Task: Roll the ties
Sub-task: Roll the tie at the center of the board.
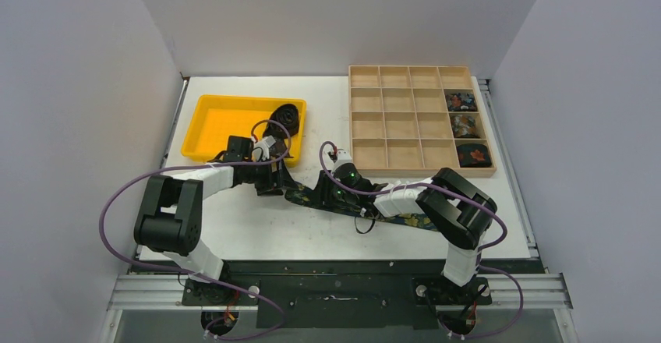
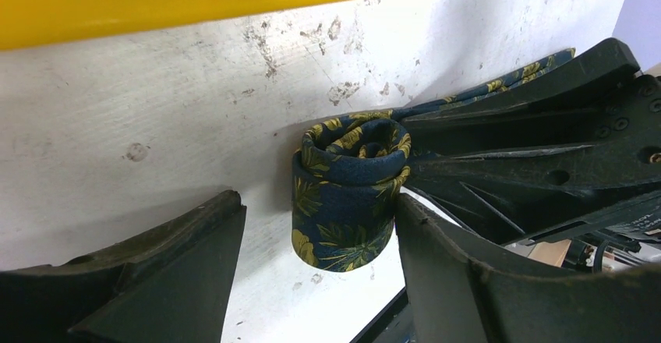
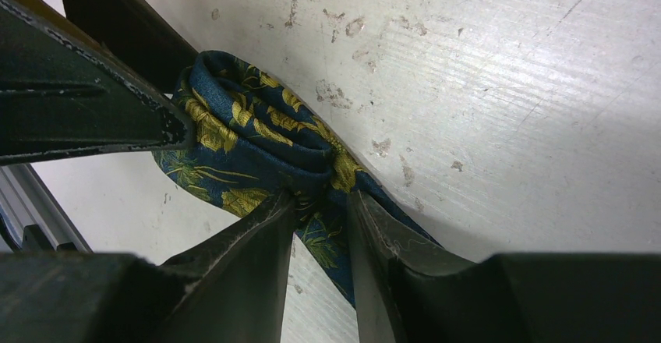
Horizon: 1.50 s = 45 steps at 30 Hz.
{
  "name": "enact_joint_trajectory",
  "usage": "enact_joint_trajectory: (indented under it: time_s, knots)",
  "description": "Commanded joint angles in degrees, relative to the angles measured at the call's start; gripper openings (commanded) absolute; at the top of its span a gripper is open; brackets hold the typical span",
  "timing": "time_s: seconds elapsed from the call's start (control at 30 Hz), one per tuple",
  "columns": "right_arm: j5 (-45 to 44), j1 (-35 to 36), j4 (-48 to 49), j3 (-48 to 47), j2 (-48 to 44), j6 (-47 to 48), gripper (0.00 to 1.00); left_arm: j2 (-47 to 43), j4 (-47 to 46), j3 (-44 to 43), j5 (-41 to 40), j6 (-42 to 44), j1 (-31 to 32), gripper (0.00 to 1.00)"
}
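Where the left gripper [image 2: 316,210] hangs low over the table, its two black fingers [image 2: 460,281] stand spread. The rolled end of a long navy fabric necktie printed with yellow leaves [image 2: 347,195] sits upright between them. In the left wrist view that coil rests against the right-hand finger, with a gap of bare table on its other side.

From the coil's far side the unrolled strip leads into the right gripper [image 3: 321,203]. Its fingers [image 3: 390,257] are pressed together on the strip just beside the coil, pinching the cloth between their tips.

Seen from above, the two grippers meet near the middle of the scuffed white table [image 1: 257,226]. The rest of the necktie lies flat, running under the right arm toward the table's right front.

Behind the left gripper lies a shallow yellow plastic tray [image 1: 204,125] with a dark rolled tie [image 1: 285,114] in its right back corner. Behind the right gripper, a pale wooden box divided into square compartments [image 1: 390,117] sits at the table's back right. The three nearest compartments of its rightmost column each hold a dark rolled tie with an orange or yellow print [image 1: 465,125].
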<state>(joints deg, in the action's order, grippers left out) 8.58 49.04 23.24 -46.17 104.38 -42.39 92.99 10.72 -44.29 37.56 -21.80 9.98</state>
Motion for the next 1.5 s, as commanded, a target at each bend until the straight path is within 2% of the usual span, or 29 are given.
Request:
enact_joint_trajectory:
  time_s: [0.0, 0.4, 0.6, 0.8, 0.87, 1.0, 1.1, 1.23, 1.47]
  knots:
    - [-0.42, -0.45, -5.77, 2.31, 0.74, 1.96, 0.32, -0.41, -3.38, -1.35, 1.99, 0.21, -0.52, 0.67]
    - [-0.22, -0.48, -5.41, 2.14, 0.78, 1.79, 0.32, 2.11, -4.68, -0.97, 4.07, 0.27, 3.12, 0.49]
    - [-0.14, -0.47, -5.47, 2.05, 0.27, 1.65, 0.32, 1.8, -4.83, -0.59, 4.79, 0.22, 4.19, 0.26]
    - [-0.97, -0.51, -7.79, 2.09, -3.46, 1.31, 0.34, -2.17, -2.57, 0.0, 2.51, 0.53, 4.89, 0.04]
    - [-2.89, -0.44, -9.8, 2.5, -6.54, 1.38, 0.39, -4.04, -0.63, -0.4, -0.19, 0.87, 5.57, 0.0]
    - [-8.11, -0.34, -14.96, 4.31, -14.31, 2.49, 0.44, -7.95, 8.73, -3.14, -9.84, 3.48, 7.76, 0.0]
    - [-12.25, -0.26, -18.78, 6.14, -19.88, 3.61, 0.45, -10.63, 14.57, -4.74, -17.0, 4.62, 9.06, 0.0]
    - [-15.92, 0.04, -21.46, 10.07, -27.35, 4.11, 0.44, -13.52, 21.6, -7.34, -31.23, 5.25, 12.49, 0.0]
    - [-21.43, 0.54, -26.48, 13.89, -35.23, 4.08, 0.44, -12.1, 31.3, -12.31, -50.66, 3.21, 18.61, 0.0]
